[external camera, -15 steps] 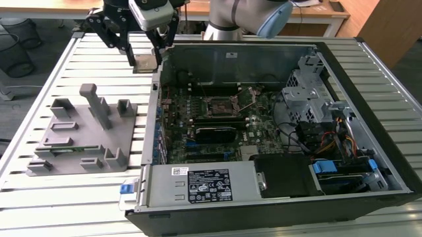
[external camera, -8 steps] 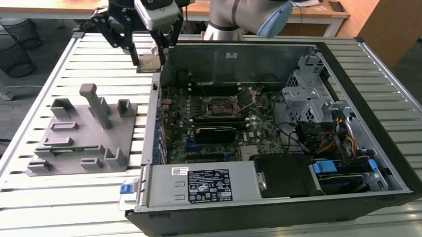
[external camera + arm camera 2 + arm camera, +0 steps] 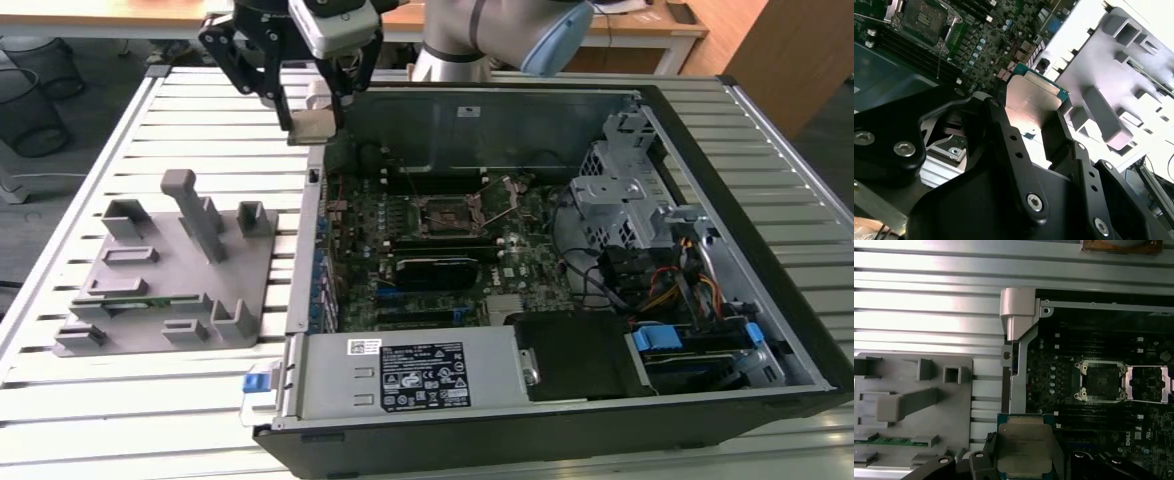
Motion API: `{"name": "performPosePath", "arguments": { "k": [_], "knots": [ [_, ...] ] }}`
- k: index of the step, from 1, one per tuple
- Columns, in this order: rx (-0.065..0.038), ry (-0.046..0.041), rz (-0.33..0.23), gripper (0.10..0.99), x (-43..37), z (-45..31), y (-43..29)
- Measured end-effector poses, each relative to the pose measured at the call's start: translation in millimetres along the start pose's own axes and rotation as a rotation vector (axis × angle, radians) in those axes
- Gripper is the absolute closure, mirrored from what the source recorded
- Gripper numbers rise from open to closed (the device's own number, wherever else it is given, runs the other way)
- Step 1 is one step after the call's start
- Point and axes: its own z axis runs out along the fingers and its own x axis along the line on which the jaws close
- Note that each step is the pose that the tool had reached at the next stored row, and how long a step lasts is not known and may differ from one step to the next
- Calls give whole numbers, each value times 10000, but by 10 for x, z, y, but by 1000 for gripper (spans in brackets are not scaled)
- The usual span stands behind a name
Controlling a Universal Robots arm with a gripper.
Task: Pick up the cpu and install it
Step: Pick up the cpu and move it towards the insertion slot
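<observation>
Open PC case lies on the slatted metal surface, taking up the middle and the exterior view's right. Grey fixture block sits on the exterior view's left, just beside the case's side wall w/ a thin strip of bare slats btw them. Inside the case the room is tight. The drive cage and cables crowd the exterior view's right, the power supply runs along the near edge, and a black module sits just near-side of the socket. Space straight above the socket is open. In the first wrist view the socket is bare, its plate flipped open beside it.

Hand hangs in the air over the case's far corner on the exterior view's left, clear of the wall edge below. It's clamped on the cpu. In both wrist views the two black fingers press on opposite edges of the chip, spread no wider than the chip itself. The cpu is held roughly flat, metal top showing, over the case wall line btw fixture and board. It's well apart from the socket and touches nothing but the fingers.
</observation>
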Motion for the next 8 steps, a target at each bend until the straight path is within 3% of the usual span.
{"name": "performPosePath", "arguments": {
  "k": [8],
  "knots": [
    [1,1,-2,561,-86,2,18]
  ]
}}
